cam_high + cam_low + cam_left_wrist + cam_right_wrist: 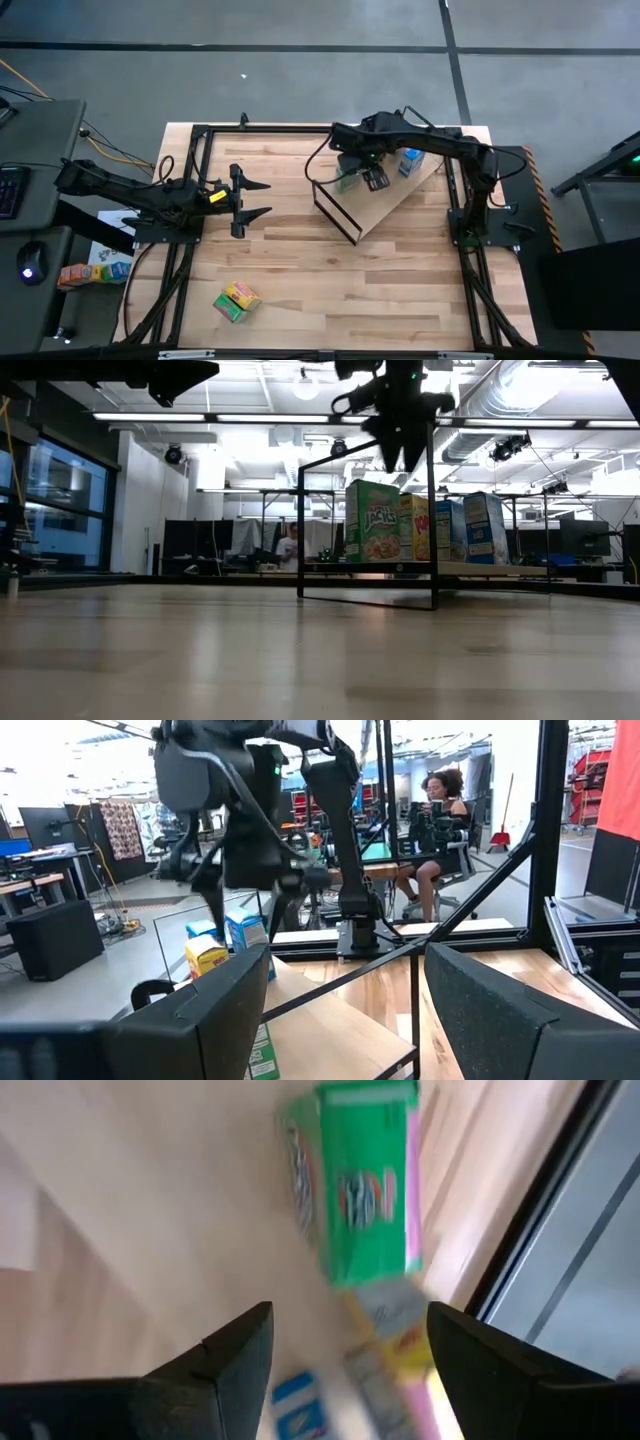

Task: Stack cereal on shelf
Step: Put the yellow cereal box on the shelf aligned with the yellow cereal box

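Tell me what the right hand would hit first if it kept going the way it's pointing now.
Most likely the green cereal box, which stands on the shelf ahead of the open right hand. The wrist view is blurred, so the depth is unclear.

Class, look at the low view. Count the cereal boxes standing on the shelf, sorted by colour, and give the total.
green box: 1
yellow box: 1
blue boxes: 2
Total on the shelf: 4
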